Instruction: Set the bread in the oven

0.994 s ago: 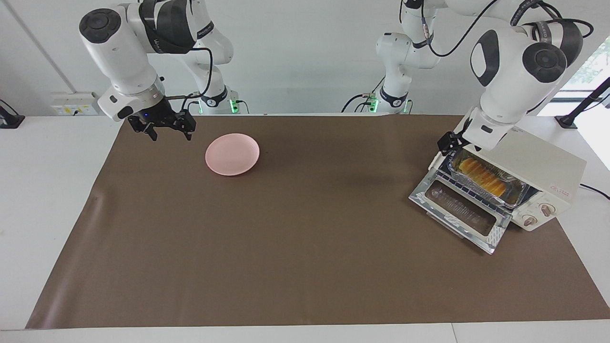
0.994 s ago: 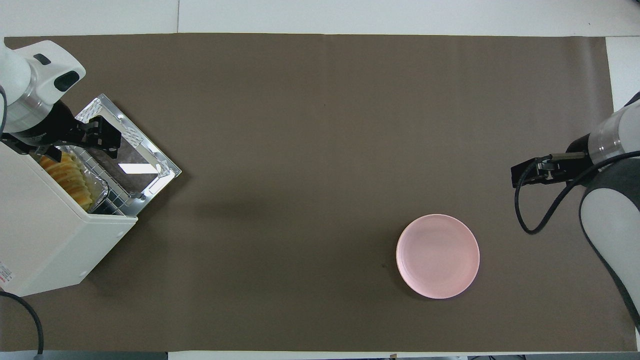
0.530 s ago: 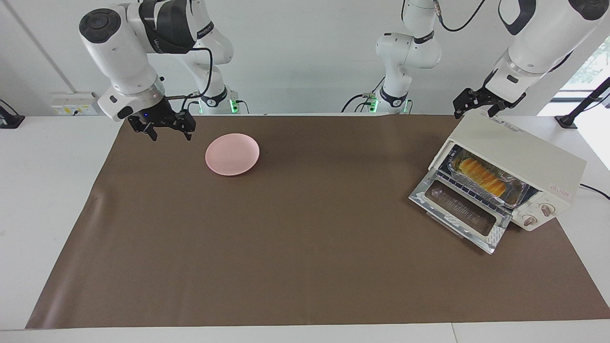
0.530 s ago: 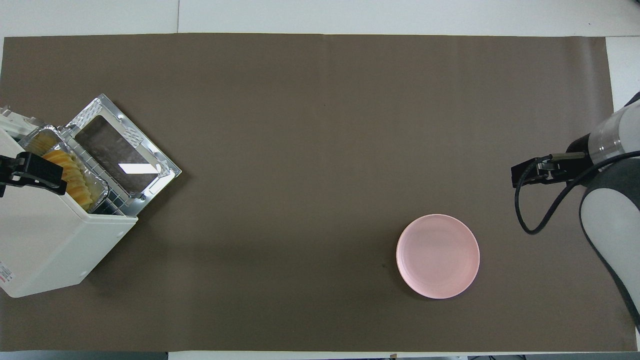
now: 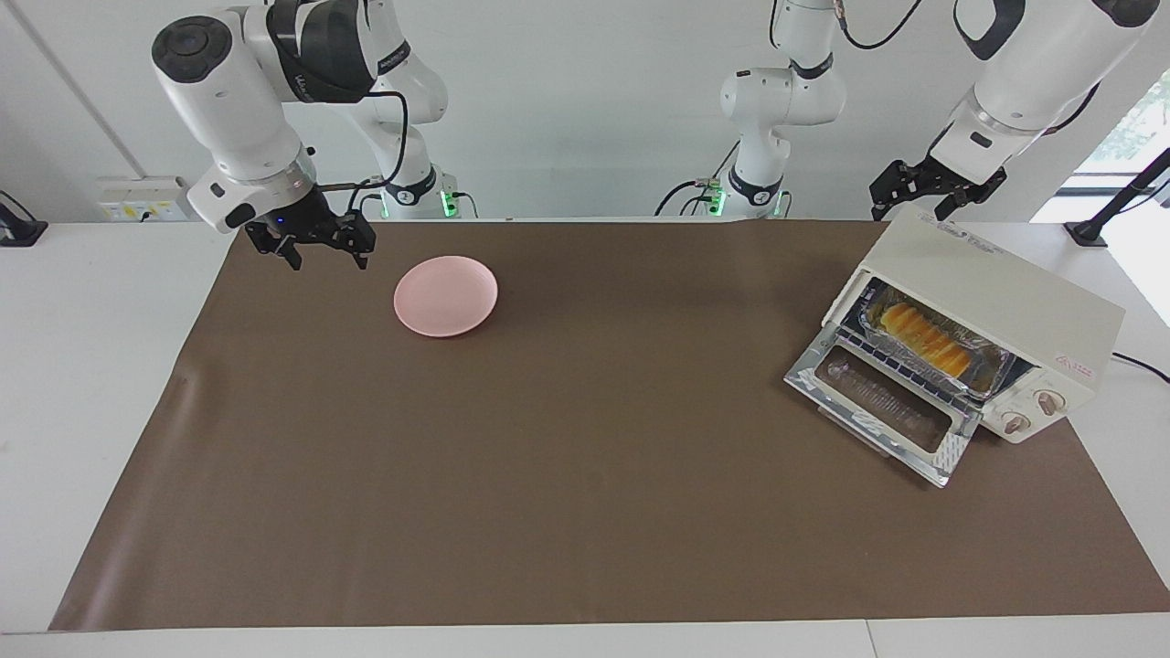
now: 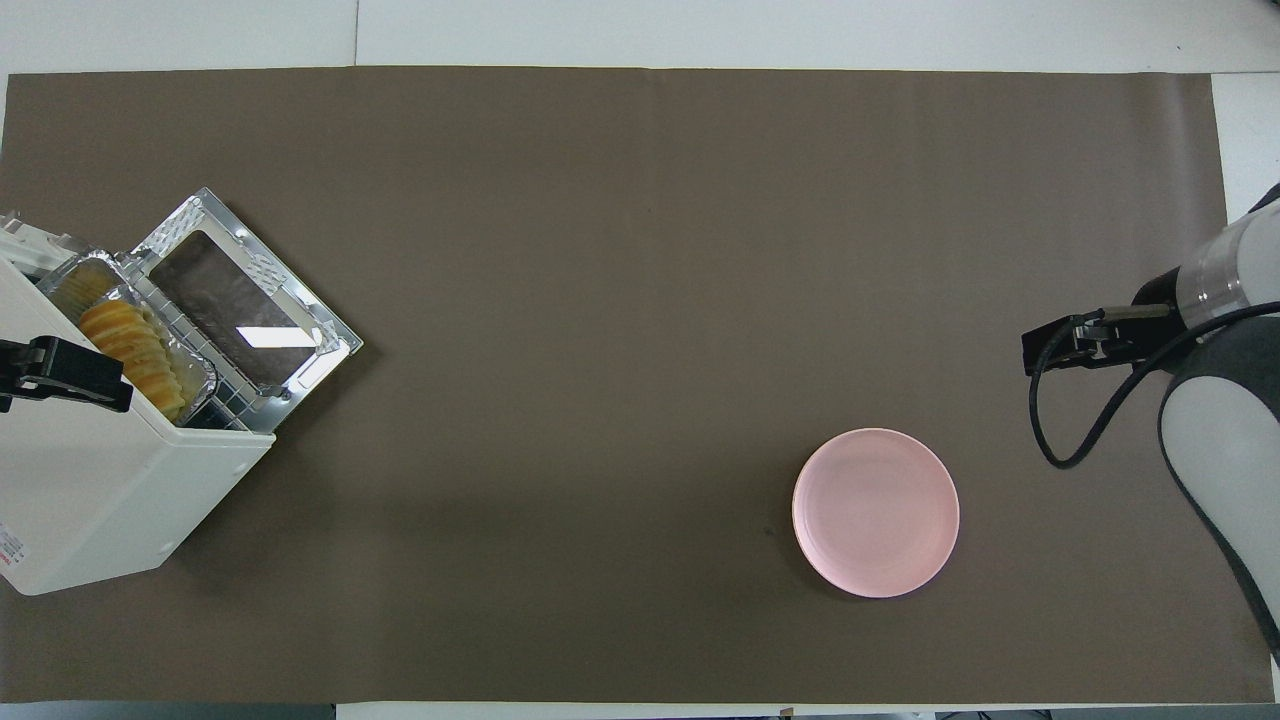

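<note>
Since the bread [image 5: 925,340] lies in the oven [image 5: 996,306] at three o'clock, both grippers [image 5: 930,190] [image 5: 313,247] hanging open and empty, shutting the door [image 5: 885,405] seems next.

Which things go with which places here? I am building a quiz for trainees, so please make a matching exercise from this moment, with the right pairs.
Things:
1. bread
2. pink plate
3. left gripper
4. right gripper

Places:
A. over the oven's top
B. in the foil tray inside the oven
C. over the mat beside the plate
D. on the mat, toward the right arm's end

Pairs: 1-B, 2-D, 3-A, 4-C
</note>
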